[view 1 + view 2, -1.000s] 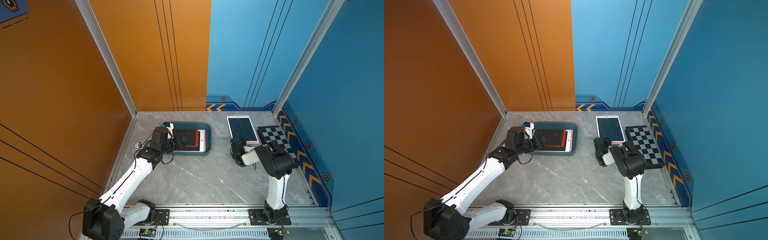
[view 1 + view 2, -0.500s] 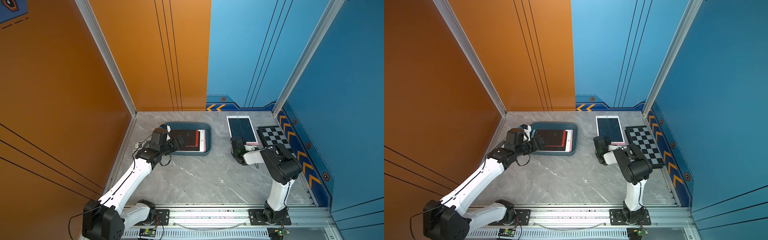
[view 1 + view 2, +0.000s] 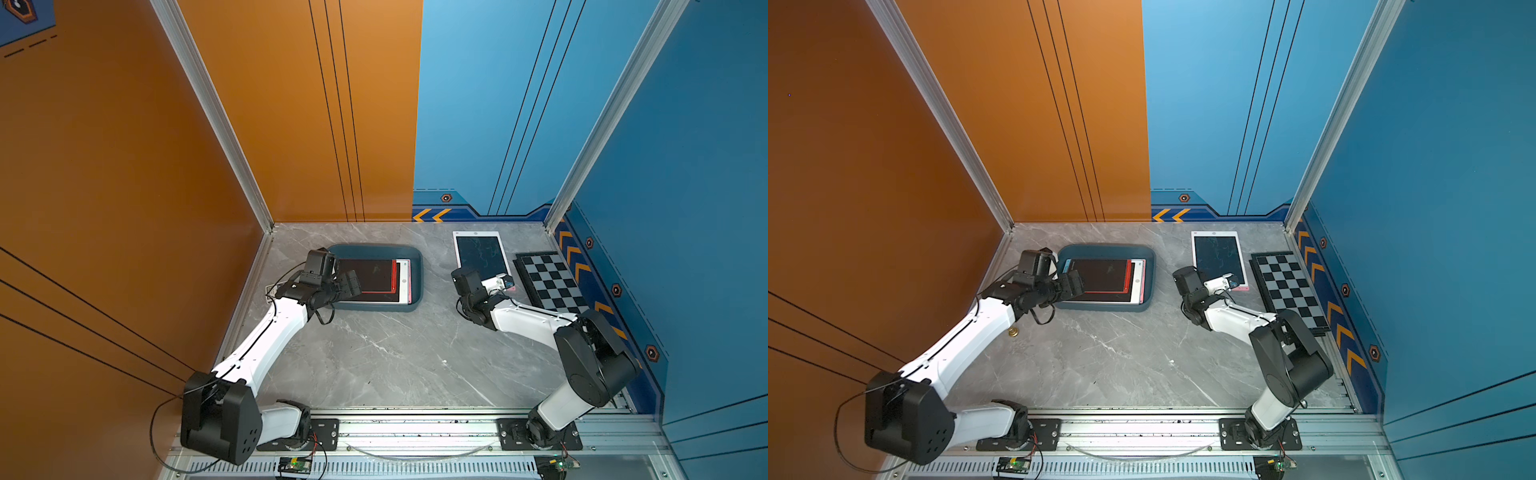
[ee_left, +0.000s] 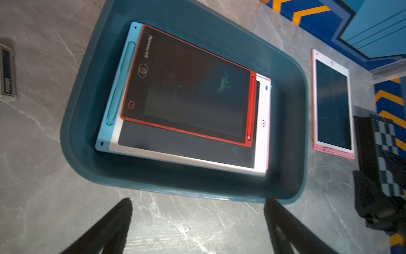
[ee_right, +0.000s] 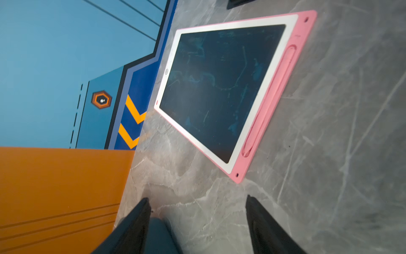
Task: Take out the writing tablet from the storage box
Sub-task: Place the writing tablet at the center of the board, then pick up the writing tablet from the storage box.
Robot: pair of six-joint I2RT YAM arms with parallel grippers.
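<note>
Writing tablets are lying in a stack inside the storage box in both top views, with the red tablet on top. The pink tablet is lying flat on the table, outside the box. So I think one part of the job is done and the stack is waiting to come out. The left gripper is hanging over the near end of the stack. The right gripper is hanging at the near corner of the pink tablet, with the chequered board just beside it. From up here I cannot tell how wide the fingers are standing.

In the left wrist view the left fingers are standing wide apart and are holding nothing. The storage box is lying just ahead of the fingertips. Inside it the red tablet is resting on a white tablet with a light blue edge. I cannot tell how many tablets are hiding below. I think grabbing the red tablet is the step coming up.

In the right wrist view the right fingers are spread apart too, with only bare table between them. The pink tablet is lying a little ahead of the fingertips, and they are not touching it.
</note>
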